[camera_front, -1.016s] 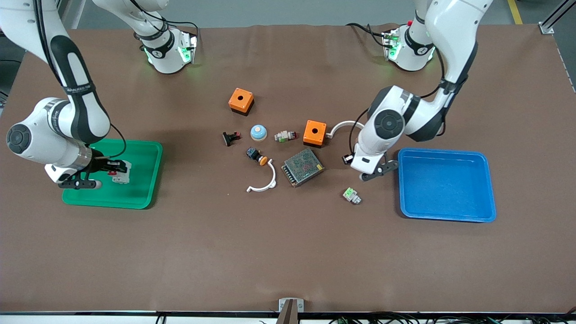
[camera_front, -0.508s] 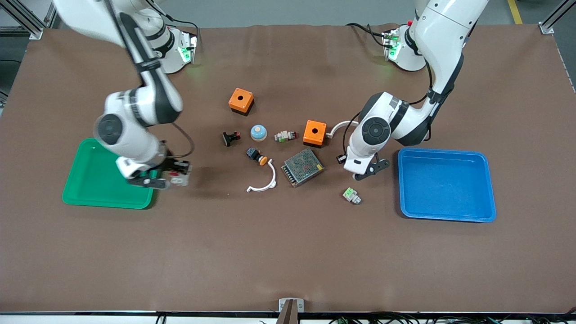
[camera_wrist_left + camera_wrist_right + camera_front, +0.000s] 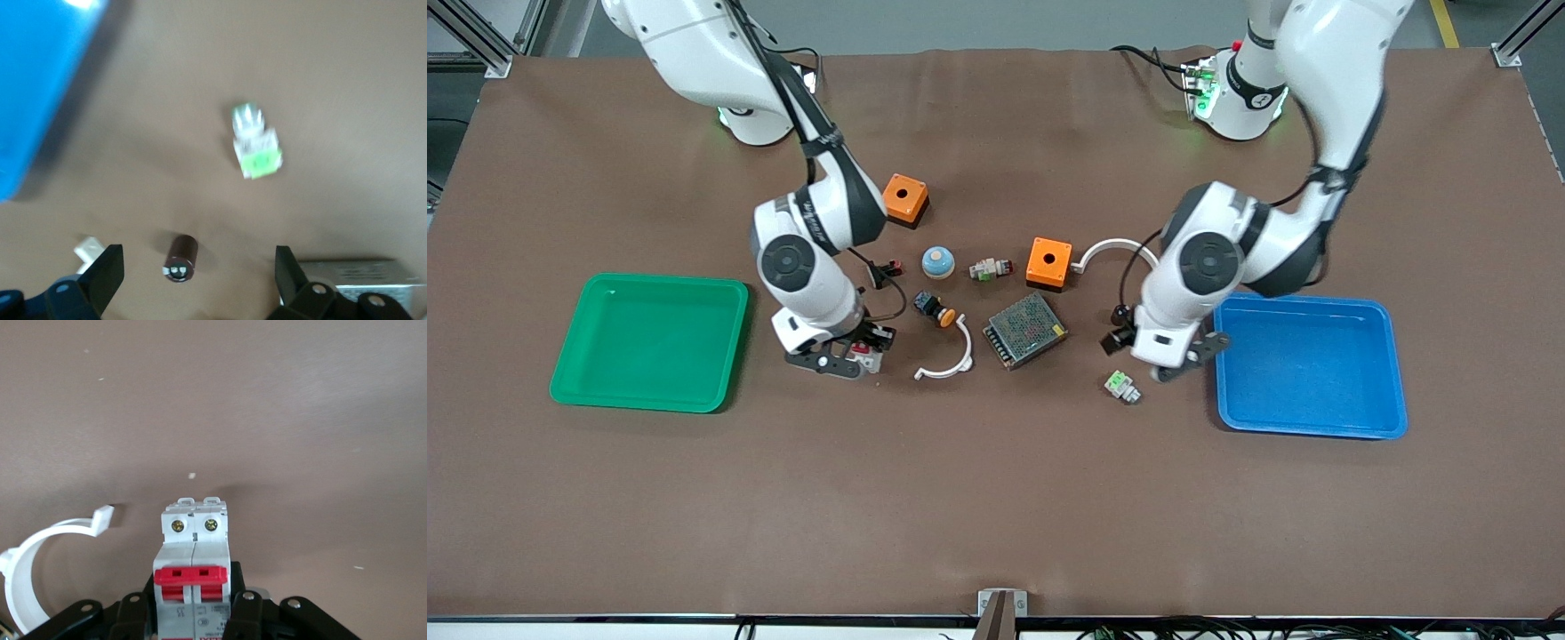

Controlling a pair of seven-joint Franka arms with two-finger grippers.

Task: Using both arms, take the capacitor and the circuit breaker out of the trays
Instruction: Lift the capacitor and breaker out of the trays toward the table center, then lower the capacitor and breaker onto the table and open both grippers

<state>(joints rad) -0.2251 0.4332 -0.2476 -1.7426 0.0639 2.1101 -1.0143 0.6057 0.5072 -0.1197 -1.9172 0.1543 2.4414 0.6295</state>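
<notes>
The circuit breaker (image 3: 193, 587) is clenched upright in the right tool (image 3: 845, 357), its red levers showing between the fingers. It is held low over bare tabletop (image 3: 996, 498), between the green tray (image 3: 578, 391) and the white curved clip (image 3: 947, 360). Both the green tray and the blue tray (image 3: 1396, 427) lie empty.

The left tool (image 3: 198, 270) stands released, with its fingers spread wide. It hangs over the tabletop just beside the blue tray. The capacitor (image 3: 180, 257) stands on its end between those fingers and is touched by neither. The green-and-white connector (image 3: 1121, 386) is near it.

The step in hand appears to be the setting down. The breaker is best lowered until its base rests flat before the grip is let go, so that it is not dropped or tipped. A spot apart from the clip should be kept.

The left tool is best drawn straight up, with no sideways sweep. A cylinder standing on its end is likely to tip over if a finger brushes it. It could then be sent toward the connector or the mesh power supply (image 3: 1025, 331).
</notes>
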